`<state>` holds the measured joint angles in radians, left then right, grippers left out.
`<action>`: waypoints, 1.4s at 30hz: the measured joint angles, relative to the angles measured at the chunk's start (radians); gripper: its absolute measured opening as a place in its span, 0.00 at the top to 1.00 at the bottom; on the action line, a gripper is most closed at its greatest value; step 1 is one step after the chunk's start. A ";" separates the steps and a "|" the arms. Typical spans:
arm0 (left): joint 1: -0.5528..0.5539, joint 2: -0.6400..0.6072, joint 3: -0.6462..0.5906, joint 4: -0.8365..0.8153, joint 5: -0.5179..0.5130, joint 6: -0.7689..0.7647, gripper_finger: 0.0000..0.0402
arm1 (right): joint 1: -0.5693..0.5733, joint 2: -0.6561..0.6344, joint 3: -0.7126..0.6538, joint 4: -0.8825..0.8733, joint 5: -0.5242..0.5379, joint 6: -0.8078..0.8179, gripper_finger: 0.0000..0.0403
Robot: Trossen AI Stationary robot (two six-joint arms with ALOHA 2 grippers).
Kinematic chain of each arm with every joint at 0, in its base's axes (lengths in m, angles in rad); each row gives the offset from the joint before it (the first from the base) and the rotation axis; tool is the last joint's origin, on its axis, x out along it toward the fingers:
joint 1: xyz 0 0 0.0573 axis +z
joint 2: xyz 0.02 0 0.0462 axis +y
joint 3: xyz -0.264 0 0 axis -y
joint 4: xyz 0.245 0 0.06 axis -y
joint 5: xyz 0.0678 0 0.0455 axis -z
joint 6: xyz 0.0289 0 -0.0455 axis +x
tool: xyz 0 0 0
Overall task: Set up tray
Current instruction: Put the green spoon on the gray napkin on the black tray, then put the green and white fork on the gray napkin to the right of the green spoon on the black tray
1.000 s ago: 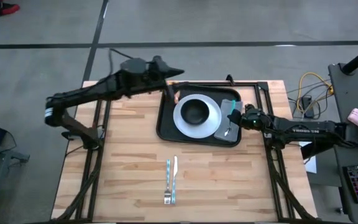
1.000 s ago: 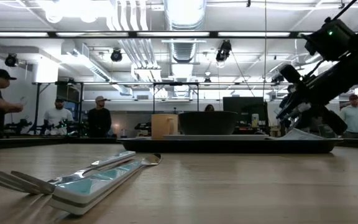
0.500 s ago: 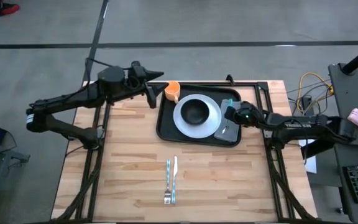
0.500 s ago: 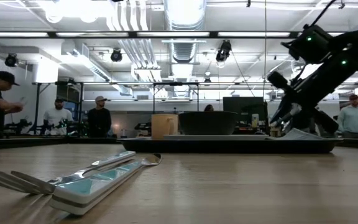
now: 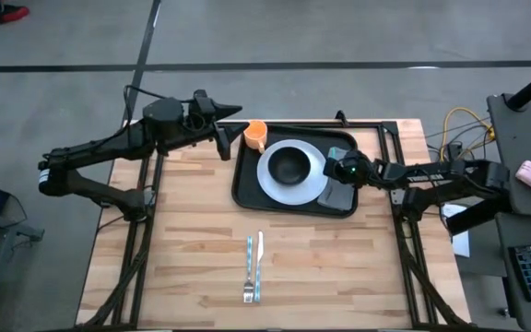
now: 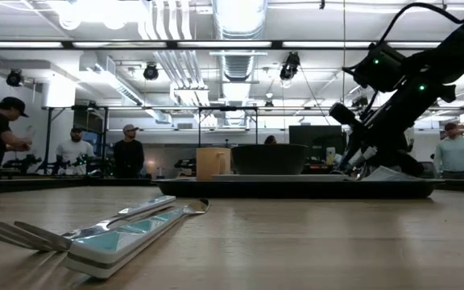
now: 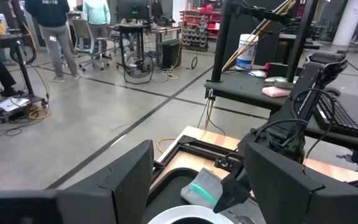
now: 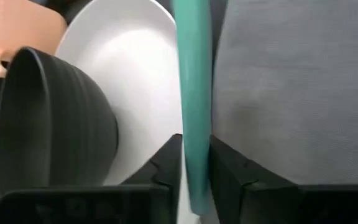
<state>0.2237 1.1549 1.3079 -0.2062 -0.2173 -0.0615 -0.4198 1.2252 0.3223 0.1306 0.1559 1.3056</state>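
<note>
The black tray (image 5: 247, 189) lies at the table's far middle. On it sits a white plate (image 5: 267, 178) carrying a black bowl (image 5: 290, 165), with a grey napkin (image 5: 341, 196) to its right. An orange cup (image 5: 256, 136) stands at the tray's far left corner. My right gripper (image 5: 333, 171) is low between plate and napkin, shut on a teal-handled utensil (image 8: 194, 74). My left gripper (image 5: 224, 140) hovers open to the left of the cup, touching nothing. A fork and knife (image 5: 253, 268) lie side by side near the table's near edge. My right gripper (image 8: 196, 171) pinches the utensil's teal handle (image 8: 196, 146) between its two fingers (image 8: 166, 165). The handle runs forward along the fingers, over the seam between the plate (image 8: 138, 93) and the napkin (image 8: 291, 93). The gripper slants down from the table's right (image 6: 353, 161). The utensil's working end is hidden.
Bare wooden tabletop lies left of the tray and around the fork and knife (image 6: 95, 234). Both arms reach in from the table's sides. People stand in the room beyond the far edge (image 6: 127, 153). Cables and a desk sit right of the table (image 5: 459, 138).
My left gripper has drawn back from the tray's far left corner toward the table's left, leaving the orange cup standing there, and has since kept still. My right gripper has moved a little toward the table's left, closer to the plate, with the teal handle.
</note>
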 joint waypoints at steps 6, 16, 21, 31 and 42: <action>0.000 0.000 0.000 0.000 0.000 0.000 0.43 | 0.000 0.026 0.020 -0.007 0.000 0.002 0.66; 0.000 -0.002 0.000 -0.004 0.001 0.000 0.43 | 0.000 -0.124 0.071 -0.026 0.055 -0.087 0.48; 0.000 -0.010 -0.001 -0.033 0.001 0.000 0.43 | 0.000 -0.224 0.118 -0.174 0.119 -0.266 0.47; -0.001 -0.017 -0.001 -0.131 0.009 -0.006 0.43 | 0.057 -0.229 0.260 -0.300 0.008 -0.461 0.54; -0.149 0.005 -0.108 -0.405 0.273 -0.410 0.43 | 0.200 -0.231 0.451 -0.570 0.137 -0.617 0.58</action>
<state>0.0747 1.1595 1.1998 -0.6108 0.0561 -0.4714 -0.2199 0.9939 0.7735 -0.4398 0.2924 0.6886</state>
